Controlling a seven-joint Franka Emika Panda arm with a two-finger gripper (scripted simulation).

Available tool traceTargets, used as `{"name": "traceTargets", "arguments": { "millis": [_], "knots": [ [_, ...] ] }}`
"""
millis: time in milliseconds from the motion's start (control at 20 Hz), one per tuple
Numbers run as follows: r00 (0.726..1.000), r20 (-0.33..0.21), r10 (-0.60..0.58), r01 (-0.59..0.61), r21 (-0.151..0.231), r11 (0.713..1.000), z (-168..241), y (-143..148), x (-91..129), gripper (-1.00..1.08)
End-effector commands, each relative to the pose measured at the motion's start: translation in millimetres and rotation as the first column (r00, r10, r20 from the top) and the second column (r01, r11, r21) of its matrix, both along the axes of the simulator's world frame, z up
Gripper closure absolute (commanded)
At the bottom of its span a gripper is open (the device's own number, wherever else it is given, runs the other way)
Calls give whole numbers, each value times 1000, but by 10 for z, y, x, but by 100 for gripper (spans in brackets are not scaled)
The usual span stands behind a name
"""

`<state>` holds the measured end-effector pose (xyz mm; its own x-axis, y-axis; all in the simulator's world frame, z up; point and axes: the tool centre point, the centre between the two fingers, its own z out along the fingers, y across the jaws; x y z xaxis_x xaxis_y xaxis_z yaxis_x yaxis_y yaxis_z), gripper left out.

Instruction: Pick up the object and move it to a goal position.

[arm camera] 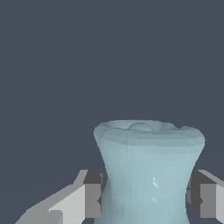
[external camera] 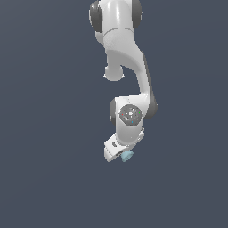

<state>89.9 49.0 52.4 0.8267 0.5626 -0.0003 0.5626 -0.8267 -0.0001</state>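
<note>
Pale blue spool (arm camera: 148, 170) sits between jaws of gripper (external camera: 116, 153), pads flanking its narrowed waist, apparently pinching it (contact on one side unclear). Pick likely done; carry to goal left, goal unseen.

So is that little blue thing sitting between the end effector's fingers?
Yes, the spool sits between the two fingers, at its narrow waist.

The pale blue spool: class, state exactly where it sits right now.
In the exterior view the spool sits at the gripper tip, below the arm's wrist; the wrist view shows it between the two fingers.
</note>
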Motion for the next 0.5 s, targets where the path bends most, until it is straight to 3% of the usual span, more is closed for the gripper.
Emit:
{"name": "traceTargets", "arguments": {
  "millis": [0, 450],
  "knots": [
    [1000, 0, 0, 0, 0, 1000, 2, 1, 1, 108],
    [1000, 0, 0, 0, 0, 1000, 80, 51, -9, 108]
  ]
}}
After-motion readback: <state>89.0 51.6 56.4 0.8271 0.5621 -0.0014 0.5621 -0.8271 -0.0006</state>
